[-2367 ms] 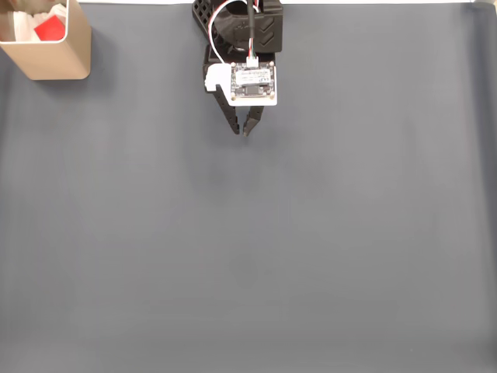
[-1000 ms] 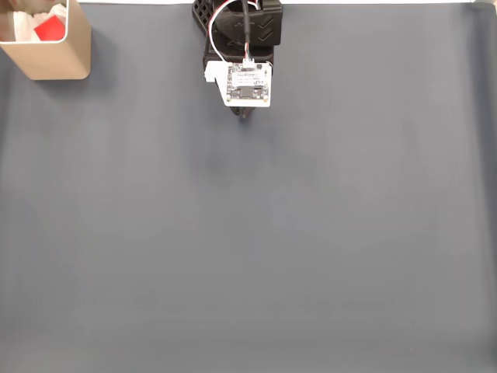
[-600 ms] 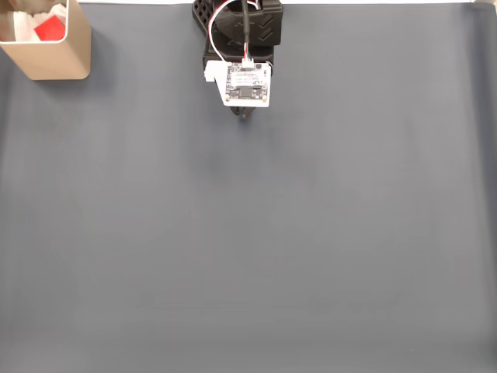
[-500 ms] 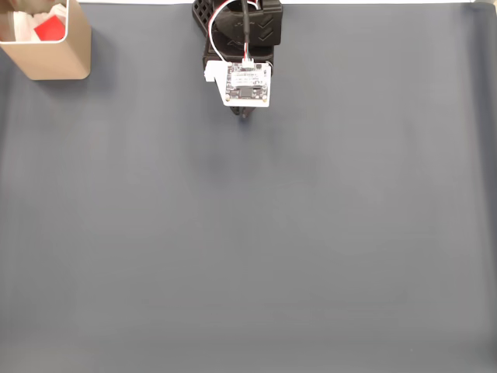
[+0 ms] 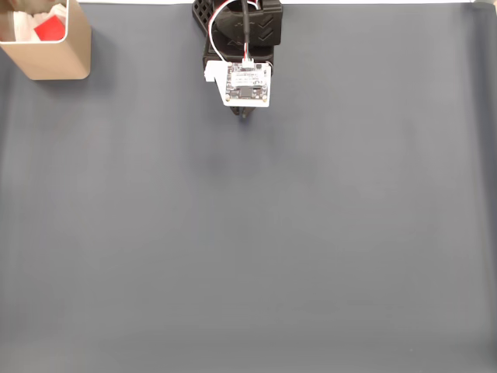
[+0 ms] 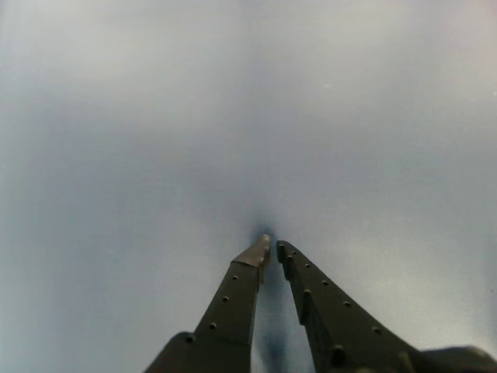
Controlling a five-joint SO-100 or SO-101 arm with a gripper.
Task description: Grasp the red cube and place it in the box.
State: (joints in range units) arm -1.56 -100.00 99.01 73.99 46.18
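Observation:
The red cube (image 5: 50, 29) lies inside the tan box (image 5: 54, 58) at the top left corner of the fixed view, among white pieces. My gripper (image 5: 245, 115) sits folded back near the arm's base at the top centre, far to the right of the box, mostly hidden under the white camera board (image 5: 248, 84). In the wrist view the gripper (image 6: 272, 245) is shut with nothing between its dark fingers (image 6: 233, 307), tips close above the grey mat.
A dark grey mat (image 5: 256, 249) covers the table, bare from the arm down to the lower edge. A white strip (image 5: 349, 2) runs along the mat's far edge. The black arm base (image 5: 241, 23) stands at the top centre.
Since 2.4 s ago the arm has drawn back toward its base and the fingers slid under the camera board. Nothing has moved in the last second.

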